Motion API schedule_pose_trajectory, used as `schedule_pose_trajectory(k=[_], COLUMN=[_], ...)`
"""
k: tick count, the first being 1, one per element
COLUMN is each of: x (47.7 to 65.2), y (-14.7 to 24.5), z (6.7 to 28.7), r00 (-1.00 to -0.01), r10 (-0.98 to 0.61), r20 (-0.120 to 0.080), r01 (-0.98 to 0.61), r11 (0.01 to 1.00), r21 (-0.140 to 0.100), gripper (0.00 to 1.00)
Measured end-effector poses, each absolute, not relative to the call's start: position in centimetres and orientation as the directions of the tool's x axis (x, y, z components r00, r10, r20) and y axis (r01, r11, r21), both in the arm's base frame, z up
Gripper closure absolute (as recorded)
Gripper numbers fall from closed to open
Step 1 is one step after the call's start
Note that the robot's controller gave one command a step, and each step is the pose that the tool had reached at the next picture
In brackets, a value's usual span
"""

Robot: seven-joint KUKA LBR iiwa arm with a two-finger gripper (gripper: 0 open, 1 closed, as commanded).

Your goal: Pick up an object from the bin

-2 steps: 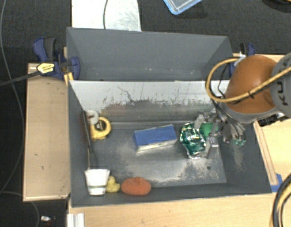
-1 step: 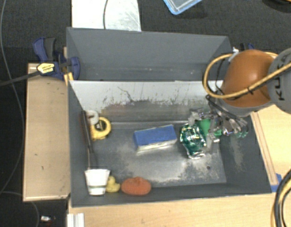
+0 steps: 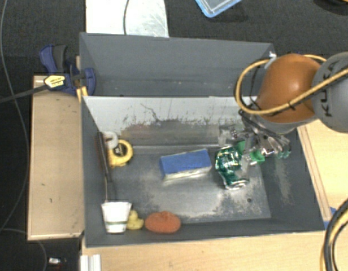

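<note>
My gripper [image 3: 251, 144] hangs low over the right part of the bin floor, under the arm's orange cover. Directly beside and below it lies a crumpled, shiny green thing with a silver end [image 3: 229, 167]; the gripper's metal parts touch or overlap its upper right side. Whether that thing is gripped I cannot tell. A blue rectangular block [image 3: 185, 163] lies flat just to the left of the green thing, near the bin's middle.
A yellow tape measure [image 3: 120, 152] lies at the left wall beside a thin dark rod [image 3: 104, 168]. Along the front left sit a white cup [image 3: 116, 214], a small yellow piece [image 3: 134, 223] and an orange-brown lump [image 3: 162, 222].
</note>
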State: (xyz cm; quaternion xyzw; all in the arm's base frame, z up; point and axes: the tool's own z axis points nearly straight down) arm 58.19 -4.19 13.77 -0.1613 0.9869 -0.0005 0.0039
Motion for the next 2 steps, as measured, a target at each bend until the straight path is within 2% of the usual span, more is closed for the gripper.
schedule_pose_trajectory(k=[1,2], x=[58.49,58.40], y=[-4.65,-4.39], z=[12.39,11.90], r00=[-0.998,-0.997], r10=[-0.064,0.077], r20=[-0.008,-0.007], r01=[-0.064,0.077], r11=[0.998,0.997], r21=[0.000,0.001], gripper=[0.00,0.00])
